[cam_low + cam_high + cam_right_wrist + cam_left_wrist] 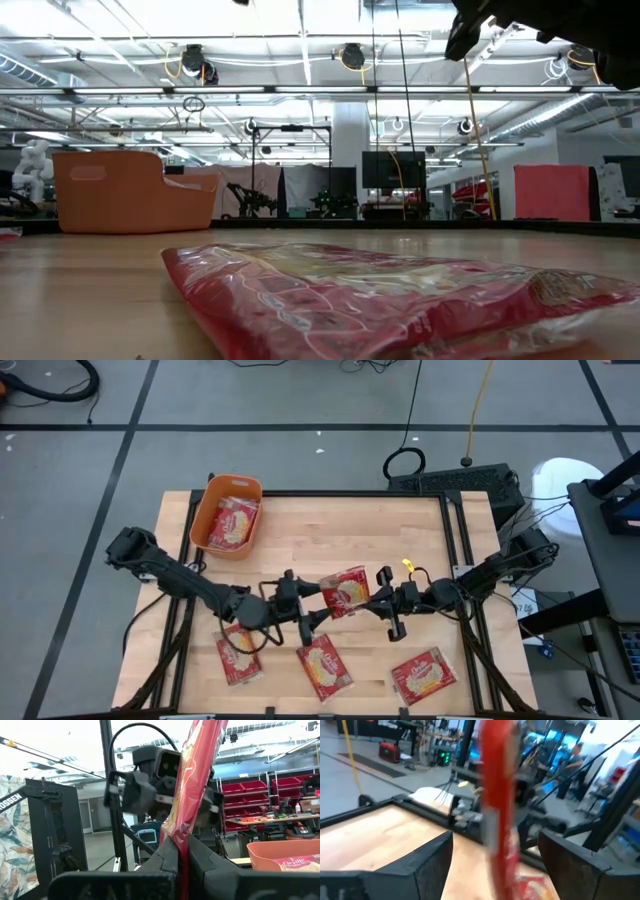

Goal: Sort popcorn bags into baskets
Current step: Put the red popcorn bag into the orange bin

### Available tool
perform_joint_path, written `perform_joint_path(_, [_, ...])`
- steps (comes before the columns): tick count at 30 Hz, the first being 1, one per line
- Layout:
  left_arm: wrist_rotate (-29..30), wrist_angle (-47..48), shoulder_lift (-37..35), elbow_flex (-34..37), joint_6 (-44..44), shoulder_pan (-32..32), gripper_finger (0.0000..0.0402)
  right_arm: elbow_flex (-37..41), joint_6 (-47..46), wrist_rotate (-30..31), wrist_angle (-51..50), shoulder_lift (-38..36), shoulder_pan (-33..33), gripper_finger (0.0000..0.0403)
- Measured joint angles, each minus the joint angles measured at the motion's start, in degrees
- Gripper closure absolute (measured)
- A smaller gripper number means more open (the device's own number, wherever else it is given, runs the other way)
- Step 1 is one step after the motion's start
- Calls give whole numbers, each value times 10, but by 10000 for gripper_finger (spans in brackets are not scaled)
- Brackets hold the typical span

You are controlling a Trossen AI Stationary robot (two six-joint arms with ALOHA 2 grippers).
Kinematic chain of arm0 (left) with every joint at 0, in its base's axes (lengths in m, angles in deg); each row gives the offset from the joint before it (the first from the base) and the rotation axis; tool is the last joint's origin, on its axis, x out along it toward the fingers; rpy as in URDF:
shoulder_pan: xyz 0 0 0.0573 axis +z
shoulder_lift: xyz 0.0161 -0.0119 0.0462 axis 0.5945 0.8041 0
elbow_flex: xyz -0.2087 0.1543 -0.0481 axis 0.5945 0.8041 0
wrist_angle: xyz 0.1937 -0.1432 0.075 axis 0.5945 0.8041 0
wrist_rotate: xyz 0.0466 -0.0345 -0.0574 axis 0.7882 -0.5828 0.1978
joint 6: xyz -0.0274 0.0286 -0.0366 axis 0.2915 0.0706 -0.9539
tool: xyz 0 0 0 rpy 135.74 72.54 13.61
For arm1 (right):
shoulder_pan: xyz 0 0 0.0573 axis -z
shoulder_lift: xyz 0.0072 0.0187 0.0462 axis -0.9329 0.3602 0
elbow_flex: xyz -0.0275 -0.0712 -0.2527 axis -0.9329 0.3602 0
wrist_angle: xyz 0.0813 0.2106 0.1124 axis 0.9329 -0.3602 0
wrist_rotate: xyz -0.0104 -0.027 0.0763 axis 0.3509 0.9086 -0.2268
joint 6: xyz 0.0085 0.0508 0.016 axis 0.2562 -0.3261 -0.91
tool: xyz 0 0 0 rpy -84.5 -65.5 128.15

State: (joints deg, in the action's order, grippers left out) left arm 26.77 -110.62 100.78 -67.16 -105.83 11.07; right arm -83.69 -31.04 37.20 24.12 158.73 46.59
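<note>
My right gripper (pixel 368 600) is shut on a red popcorn bag (pixel 345 590) and holds it up over the middle of the table. My left gripper (pixel 312 606) reaches in from the table's left. It is open, its two fingers (pixel 432 862) standing on either side of the bag's free end (pixel 497 805) with a gap on each side. The orange basket (pixel 230 515) stands at the far left with a bag (pixel 232 522) lying in it. Three more bags lie flat near the front edge (pixel 238 655), (pixel 323 665), (pixel 423 675). My right gripper pinches the bag's edge (pixel 186 832) on the table's right side between its two fingers. The fingers come from the table's right, slanting a little upward. The bag is lifted clear of the table and stretches away from the fingers toward my left gripper.
The basket (pixel 130 190) shows at the left in the low view, and one lying bag (pixel 400 300) fills its foreground. A black frame (pixel 455 550) runs along the table's edges. Bare wood lies between the basket and the arms.
</note>
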Motion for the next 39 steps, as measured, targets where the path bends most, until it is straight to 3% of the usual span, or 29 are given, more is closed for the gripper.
perform_joint_path(6, [-37,-47,26,1,15,20,118,0,0,0,0,0,0,403])
perform_joint_path(14, [-56,-79,34,1,39,24,180,0,0,1,-4,0,0,403])
perform_joint_path(30, [-81,-76,34,1,53,24,379,1,0,0,-3,0,1,403])
perform_joint_path(35, [-85,-76,34,1,57,25,380,1,0,2,-3,0,1,396])
perform_joint_path(39, [-87,-72,34,1,56,25,360,1,-4,5,-3,0,1,351])
